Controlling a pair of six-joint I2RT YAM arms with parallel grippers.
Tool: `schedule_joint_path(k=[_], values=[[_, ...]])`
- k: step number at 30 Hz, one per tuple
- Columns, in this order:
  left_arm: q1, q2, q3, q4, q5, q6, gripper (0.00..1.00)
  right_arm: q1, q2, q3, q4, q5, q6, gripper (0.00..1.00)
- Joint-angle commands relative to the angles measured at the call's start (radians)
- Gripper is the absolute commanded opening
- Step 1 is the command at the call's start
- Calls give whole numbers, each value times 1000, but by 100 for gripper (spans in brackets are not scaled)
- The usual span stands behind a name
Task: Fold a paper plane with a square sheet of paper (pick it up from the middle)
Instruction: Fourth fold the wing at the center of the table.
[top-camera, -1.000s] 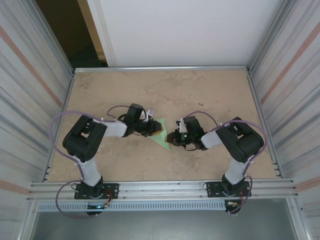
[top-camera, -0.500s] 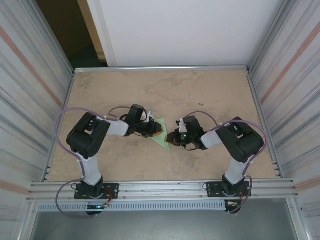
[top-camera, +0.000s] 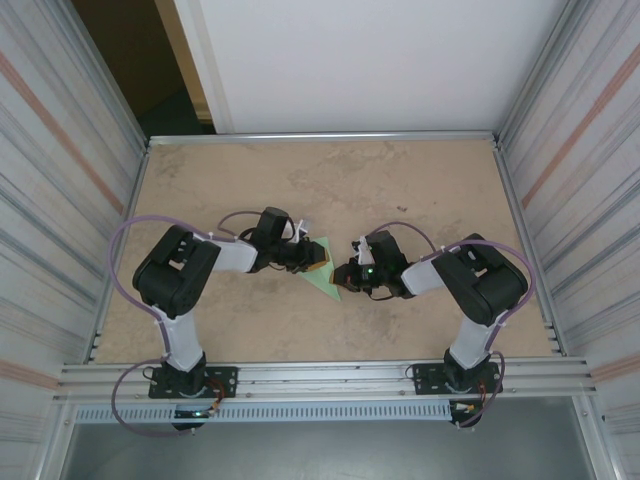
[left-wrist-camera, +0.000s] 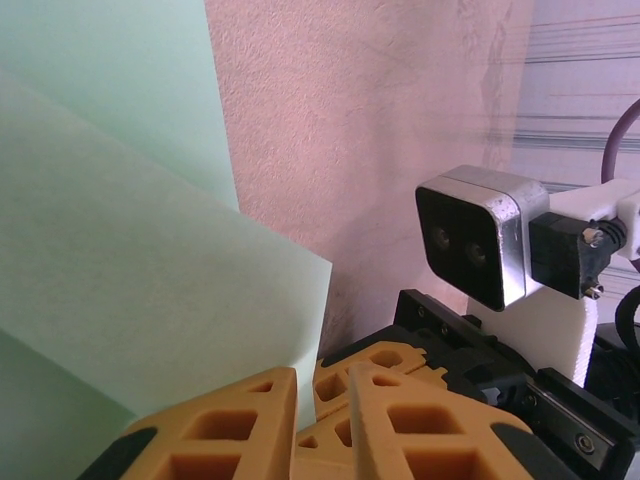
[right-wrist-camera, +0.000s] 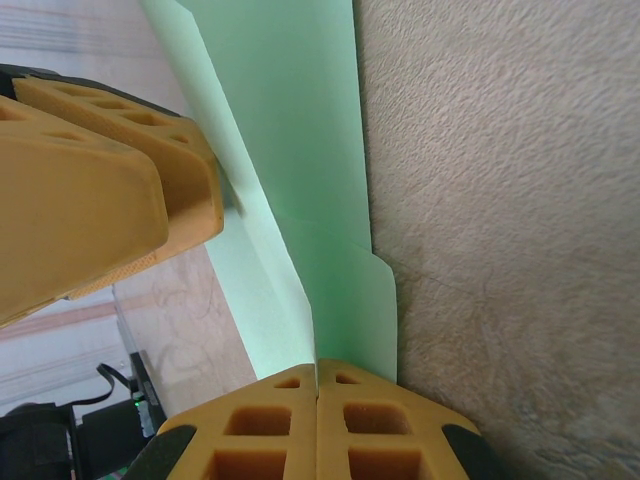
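Observation:
The sheet of paper (top-camera: 326, 281), pale green and part-folded into a pointed shape, lies mid-table between the two grippers. My right gripper (top-camera: 344, 274) is shut on the paper's near edge, and in the right wrist view its jaws (right-wrist-camera: 317, 362) meet on a standing fold of the paper (right-wrist-camera: 300, 120). My left gripper (top-camera: 314, 258) is at the paper's left side. In the left wrist view its jaws (left-wrist-camera: 322, 375) stand a narrow gap apart, with an edge of the paper (left-wrist-camera: 120, 250) running into that gap. The left fingers (right-wrist-camera: 100, 180) show beside the fold.
The tan tabletop (top-camera: 420, 190) is walled by striped curtains on both sides, with an aluminium rail (top-camera: 320, 380) along the near edge. The right wrist's camera (left-wrist-camera: 480, 235) sits close in front of the left gripper.
The left arm's elbow has shifted slightly to the right. Both grippers and the paper stay in about the same place.

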Motion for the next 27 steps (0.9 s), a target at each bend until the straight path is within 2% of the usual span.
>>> schedule_joint_path(k=[1, 6, 20, 27], values=[[-7, 4, 22, -29, -5, -1, 18, -11, 50, -9, -125, 49, -10, 7], [-7, 19, 42, -88, -31, 2, 14, -11, 48, -4, -140, 49, -14, 9], [-6, 42, 53, -102, -26, 7, 13, -11, 44, 6, -158, 38, -16, 15], [-6, 39, 63, -111, -20, 21, 13, -12, -39, 9, -196, 27, -20, 22]])
